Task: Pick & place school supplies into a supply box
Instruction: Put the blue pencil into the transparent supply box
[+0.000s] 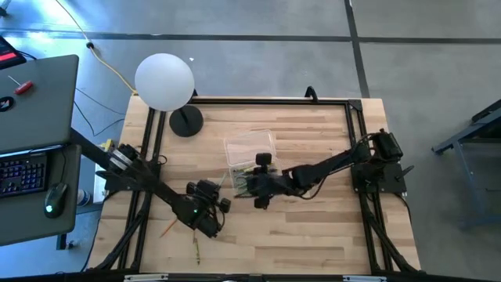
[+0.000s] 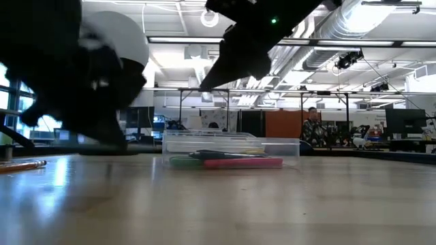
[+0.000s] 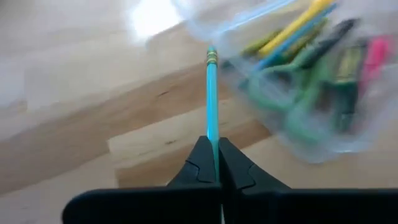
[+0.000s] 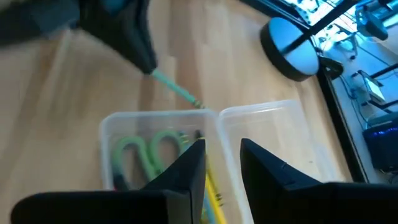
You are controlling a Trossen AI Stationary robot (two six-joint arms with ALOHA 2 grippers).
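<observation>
The supply box [image 1: 249, 150] is a clear case with its lid [image 4: 267, 127] lying open beside it. It holds green-handled scissors [image 4: 149, 149], a pink pen [image 2: 242, 162] and several other pens and pencils. My left gripper [image 3: 214, 163] is near and left of the box, shut on a teal pencil [image 3: 212, 99]. The pencil's eraser end [image 4: 198, 103] reaches the box's rim. My right gripper [image 4: 221, 163] is open over the box, one finger on each side of the wall where box and lid meet. My left gripper pinches the teal pencil near its back end [image 3: 214, 144] between its two fingertips. The fingers slant down from the table's near left toward the box. The pencil runs on in line with them, eraser end forward, and is lifted clear of the table. Whether my right gripper touches the box, I cannot tell.
A white globe lamp [image 1: 164, 81] on a black base [image 1: 186, 121] stands at the table's far left. Loose pencils lie near the front edge on the left [image 1: 168, 229] [image 1: 196, 249]. A desk with a keyboard [image 1: 23, 172] stands beyond the table's left edge.
</observation>
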